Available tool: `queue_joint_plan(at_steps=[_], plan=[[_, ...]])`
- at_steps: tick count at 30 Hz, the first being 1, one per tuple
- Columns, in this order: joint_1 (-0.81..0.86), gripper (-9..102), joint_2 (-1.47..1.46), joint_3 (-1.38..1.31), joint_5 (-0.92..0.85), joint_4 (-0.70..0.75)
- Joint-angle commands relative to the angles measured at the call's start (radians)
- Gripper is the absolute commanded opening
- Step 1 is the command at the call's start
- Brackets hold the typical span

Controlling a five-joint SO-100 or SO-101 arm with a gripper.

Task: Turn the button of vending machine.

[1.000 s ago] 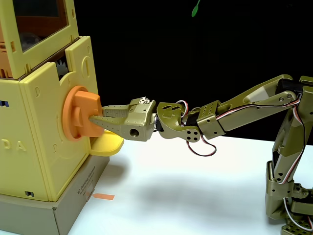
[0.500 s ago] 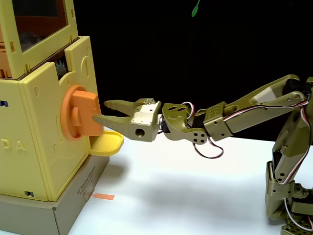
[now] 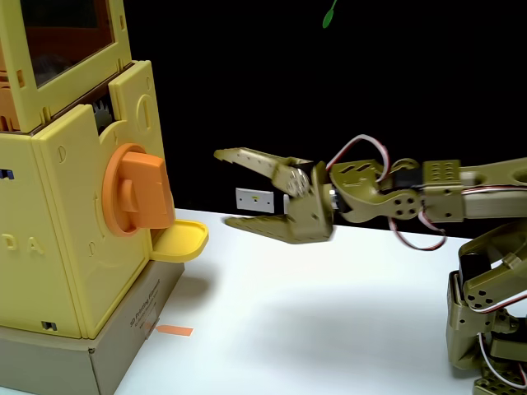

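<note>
The orange button (image 3: 136,191) sits on the side face of the pale-yellow vending machine (image 3: 70,239), its raised bar standing nearly upright. An orange-tinted window (image 3: 70,33) tops the machine, and gear teeth show at the corner. My olive-green gripper (image 3: 222,188) is open, jaws spread one above the other, with nothing between them. It hangs in the air to the right of the button, a clear gap apart from it.
A small yellow tray (image 3: 181,239) juts out under the button. The machine stands on a grey cardboard base (image 3: 107,354) with an orange tape strip (image 3: 174,331) beside it. The white table (image 3: 329,321) stretches right to my arm's base (image 3: 486,329).
The gripper let go of the button's bar, opened wide and pulled back to the right. The arm's elbow dropped to a flatter reach.
</note>
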Motion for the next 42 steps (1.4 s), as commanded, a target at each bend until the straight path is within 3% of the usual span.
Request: queue_joint_plan(at_steps=[1,4,7,14,18,26,42], plan=[[0.028,49,0.077,-0.003,-0.632,0.161],[0.044,47,0.031,-0.008,-0.914,0.144],[0.072,47,-0.051,-0.018,-1.085,0.075],[0.086,46,-0.311,-0.055,-1.319,-0.325],[0.091,44,-0.417,-0.091,-1.37,-0.512],[0.1,40,-0.58,-0.175,-1.425,-0.75],[0.091,34,-0.808,-0.359,-1.483,-0.859]])
